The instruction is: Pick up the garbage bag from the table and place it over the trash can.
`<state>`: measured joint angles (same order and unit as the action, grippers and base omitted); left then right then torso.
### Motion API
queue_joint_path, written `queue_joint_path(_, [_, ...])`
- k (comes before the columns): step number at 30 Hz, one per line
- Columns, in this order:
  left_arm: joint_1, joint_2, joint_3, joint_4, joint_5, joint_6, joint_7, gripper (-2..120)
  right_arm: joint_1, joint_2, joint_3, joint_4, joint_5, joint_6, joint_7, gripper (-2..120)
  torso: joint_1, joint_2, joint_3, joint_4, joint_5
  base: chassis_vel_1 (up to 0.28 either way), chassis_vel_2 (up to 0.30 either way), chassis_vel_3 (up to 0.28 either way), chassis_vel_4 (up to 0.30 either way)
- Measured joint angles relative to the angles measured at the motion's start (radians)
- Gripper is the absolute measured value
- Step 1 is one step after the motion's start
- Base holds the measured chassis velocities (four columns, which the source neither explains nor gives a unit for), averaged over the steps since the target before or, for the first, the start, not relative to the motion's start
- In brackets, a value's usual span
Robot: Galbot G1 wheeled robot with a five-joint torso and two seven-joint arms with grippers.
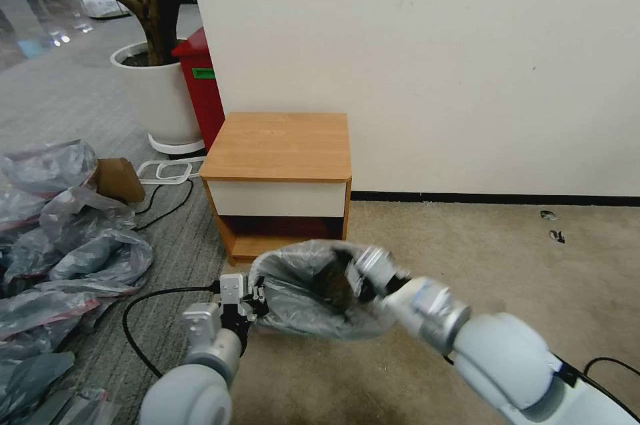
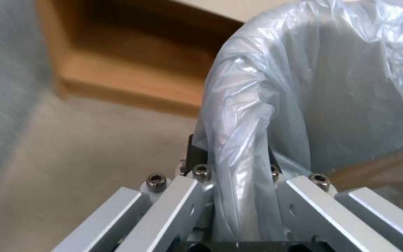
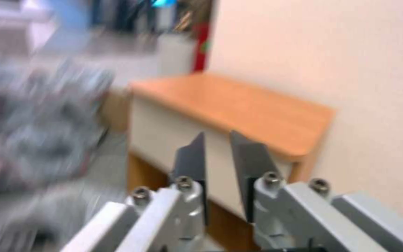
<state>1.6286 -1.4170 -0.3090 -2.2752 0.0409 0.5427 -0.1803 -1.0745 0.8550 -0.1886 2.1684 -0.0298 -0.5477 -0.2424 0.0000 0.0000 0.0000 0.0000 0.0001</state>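
Head view: the garbage bag (image 1: 303, 292), thin translucent grey and crinkled, is stretched open over the floor, just in front of the nightstand (image 1: 279, 145). The left gripper (image 1: 257, 298) is at its left edge; the right gripper (image 1: 357, 272) is at its right edge.

Left wrist view: the left gripper (image 2: 239, 182) is pinched on a gathered fold of the garbage bag (image 2: 304, 87).

Right wrist view: the right gripper (image 3: 218, 157) has its dark fingers (image 3: 192, 157) a narrow gap apart, holding nothing, facing the nightstand (image 3: 239, 108).
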Motion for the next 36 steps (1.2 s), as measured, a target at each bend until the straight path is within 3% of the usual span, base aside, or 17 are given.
queue_joint_path(3, [-0.008,-0.006,-0.029,-0.004,-0.107,0.019,-0.028,3,-0.059,-0.017,0.095,0.071,0.048,0.030,0.008,28,0.000,0.000,0.000,0.0000,-0.0003,0.000,0.000,0.000,0.000])
queue_joint_path(5, [-0.016,-0.003,-0.064,-0.028,-0.314,0.059,-0.052,3,-0.121,0.013,0.214,0.129,0.122,0.061,0.055,37,0.000,0.000,0.000,0.0000,-0.0002,0.000,0.000,0.000,0.000])
queue_joint_path(6, [-0.016,-0.003,-0.064,-0.028,-0.314,0.059,-0.052,3,-0.121,0.013,0.214,0.129,0.122,0.061,0.055,37,0.000,0.000,0.000,0.0000,-0.0002,0.000,0.000,0.000,0.000])
queue_joint_path(10, [-0.028,0.024,-0.125,-0.042,-0.635,0.123,-0.072,3,-0.240,0.175,0.412,0.192,0.226,0.143,0.129,55,0.000,0.000,0.000,0.0003,-0.0001,0.000,0.000,0.000,0.000])
queue_joint_path(11, [-0.028,0.024,-0.125,-0.042,-0.635,0.123,-0.072,3,-0.240,0.175,0.412,0.192,0.226,0.143,0.129,55,0.000,0.000,0.000,0.0003,-0.0001,0.000,0.000,0.000,0.000])
queue_joint_path(13, [-0.034,0.035,-0.140,-0.029,-0.706,0.145,-0.065,3,-0.335,0.295,0.484,0.195,0.239,0.233,0.163,64,0.000,0.000,0.000,-0.0003,-0.0001,0.000,0.000,0.000,0.000])
queue_joint_path(15, [-0.034,0.042,-0.143,-0.013,-0.735,0.158,-0.043,3,-0.410,0.395,0.535,0.163,0.243,0.348,0.174,76,0.000,0.000,0.000,-0.0001,-0.0001,0.000,0.000,0.000,0.000])
queue_joint_path(20, [-0.033,0.046,-0.142,0.021,-0.773,0.192,-0.023,3,-0.443,0.485,0.585,0.088,0.258,0.447,0.180,92,0.000,0.000,0.000,0.0000,-0.0003,0.000,0.000,0.000,0.000])
queue_joint_path(23, [-0.028,0.052,-0.141,0.044,-0.769,0.193,-0.018,3,-0.444,0.504,0.590,0.068,0.278,0.455,0.186,98,0.000,0.000,0.000,0.0001,-0.0002,0.000,0.000,0.000,0.000])
queue_joint_path(29, [-0.024,0.056,-0.133,0.108,-0.699,0.194,0.012,3,-0.428,0.537,0.579,0.033,0.281,0.464,0.186,100,0.000,0.000,0.000,0.0002,-0.0002,0.000,0.000,0.000,0.000])
queue_joint_path(36, [-0.019,0.054,-0.125,0.127,-0.655,0.195,0.027,3,-0.417,0.541,0.574,0.021,0.280,0.465,0.185,100,0.000,0.000,0.000,0.0001,-0.0002,0.000,0.000,0.000,0.000])
